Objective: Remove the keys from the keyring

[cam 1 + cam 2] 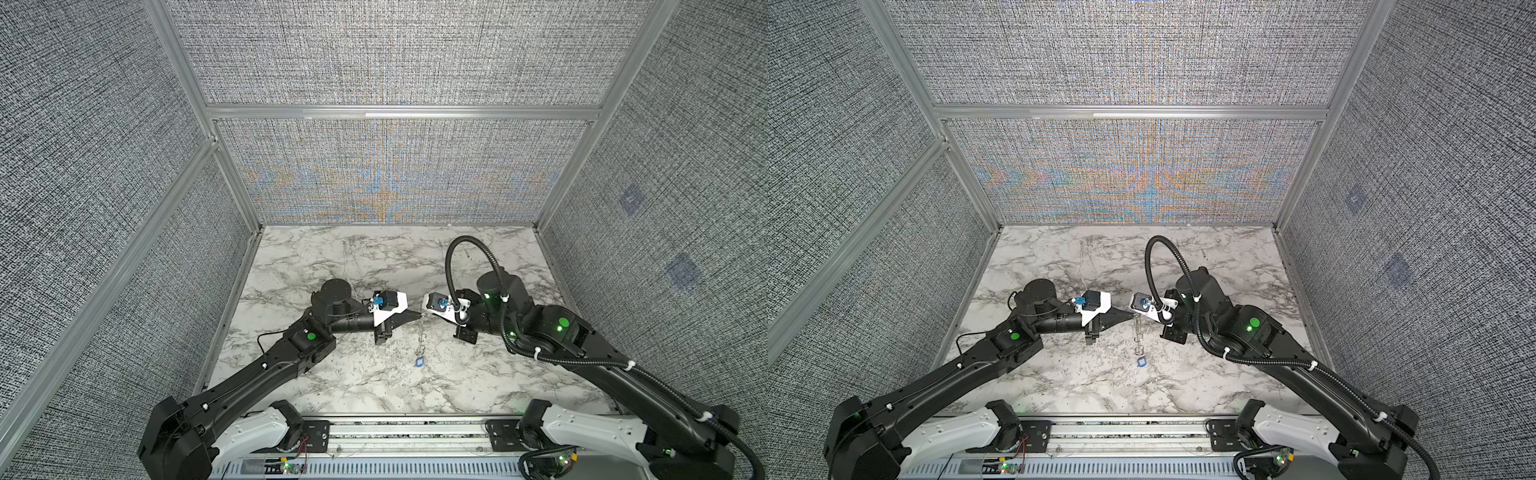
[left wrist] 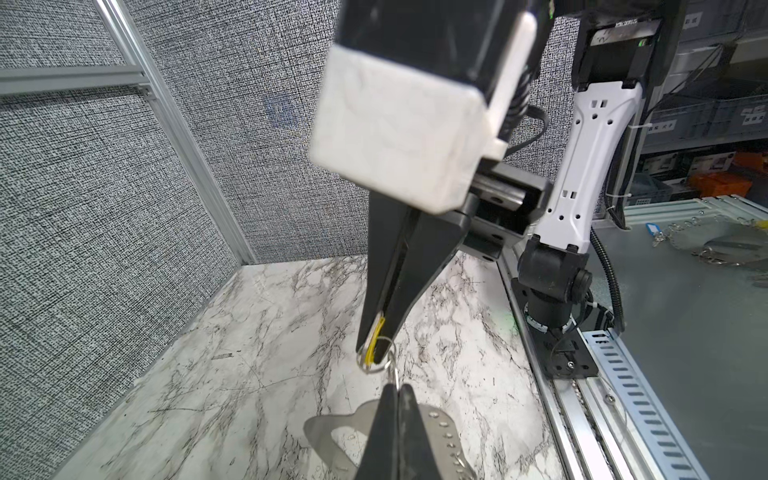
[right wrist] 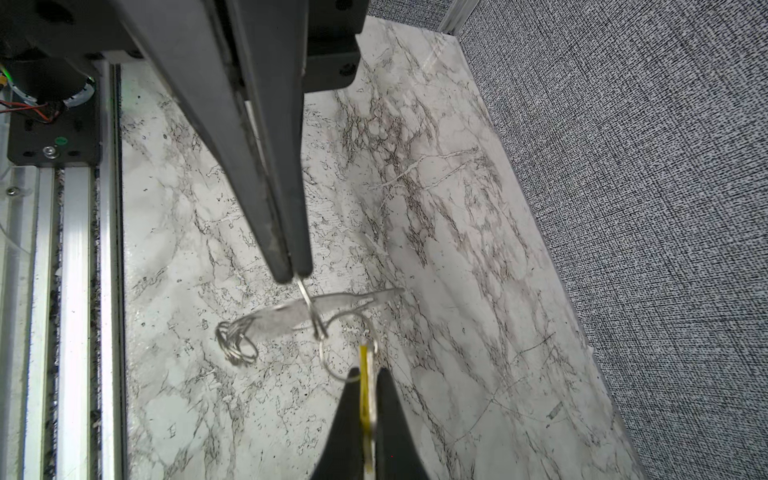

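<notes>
Keyring (image 2: 324, 432) hangs in the air over the marble table (image 1: 332, 257), near its middle. I see the left gripper (image 2: 397, 388) clenched on a thin wire link at the loop's upper edge. The right gripper (image 3: 368, 374) is clamped on the yellow key (image 3: 365, 399), which is threaded on a split ring (image 3: 322, 355) joined to that link. In a top view the blue key (image 1: 419, 361) dangles at the low end. I cannot tell whether it touches the table.
</notes>
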`<state>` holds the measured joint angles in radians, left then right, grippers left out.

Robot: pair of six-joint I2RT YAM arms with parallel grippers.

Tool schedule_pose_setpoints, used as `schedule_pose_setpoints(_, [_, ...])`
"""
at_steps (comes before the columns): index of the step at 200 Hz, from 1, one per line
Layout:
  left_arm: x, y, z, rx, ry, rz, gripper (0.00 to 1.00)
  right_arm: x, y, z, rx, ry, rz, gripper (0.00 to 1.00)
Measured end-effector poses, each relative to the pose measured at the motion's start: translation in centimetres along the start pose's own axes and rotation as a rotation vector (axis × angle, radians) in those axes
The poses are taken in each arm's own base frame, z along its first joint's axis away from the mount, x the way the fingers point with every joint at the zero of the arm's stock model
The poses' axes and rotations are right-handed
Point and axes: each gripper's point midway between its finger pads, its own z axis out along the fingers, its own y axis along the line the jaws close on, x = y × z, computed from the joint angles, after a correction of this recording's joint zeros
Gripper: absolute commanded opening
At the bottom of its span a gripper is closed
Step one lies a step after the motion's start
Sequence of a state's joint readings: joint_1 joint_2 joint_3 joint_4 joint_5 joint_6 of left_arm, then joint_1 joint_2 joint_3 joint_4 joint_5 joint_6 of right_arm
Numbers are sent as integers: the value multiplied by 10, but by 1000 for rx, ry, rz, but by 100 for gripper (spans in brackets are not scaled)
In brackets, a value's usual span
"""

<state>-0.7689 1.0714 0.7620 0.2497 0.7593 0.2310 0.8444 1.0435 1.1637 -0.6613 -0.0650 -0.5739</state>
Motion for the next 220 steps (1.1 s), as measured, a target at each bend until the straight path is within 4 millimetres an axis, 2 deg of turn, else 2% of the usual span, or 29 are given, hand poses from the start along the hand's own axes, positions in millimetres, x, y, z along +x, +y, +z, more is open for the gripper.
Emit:
schedule_pose_setpoints(43, [1, 1, 0, -6, 1, -18, 0, 5, 6, 7, -16, -3, 0, 0])
schedule_pose_setpoints(49, [2, 1, 0, -8, 2, -25, 0, 7, 7, 7, -17, -3, 0, 4])
schedule_pose_setpoints(70, [4, 1, 0, -14, 1, -33, 0, 7, 7, 6, -8, -13, 1, 28])
schedule_pose_setpoints(110, [3, 1, 0, -13, -11, -50, 0, 1, 0, -5, 31, -45, -2, 40])
schedule_pose_setpoints(140, [1, 3, 1, -15, -25, -50, 0, -6, 2, -15, 23, -88, 9, 40])
schedule_pose_setpoints(167, [0, 4, 1, -19, -33, -49, 0, -14, 8, -20, -7, -132, 21, 34])
schedule_pose_setpoints(189, [0, 4, 1, -16, -36, -53, 0, -20, 13, -21, -48, -159, 38, 27])
schedule_pose_setpoints(220, [0, 4, 1, -14, -38, -64, 0, -29, 18, -18, -93, -182, 50, 23])
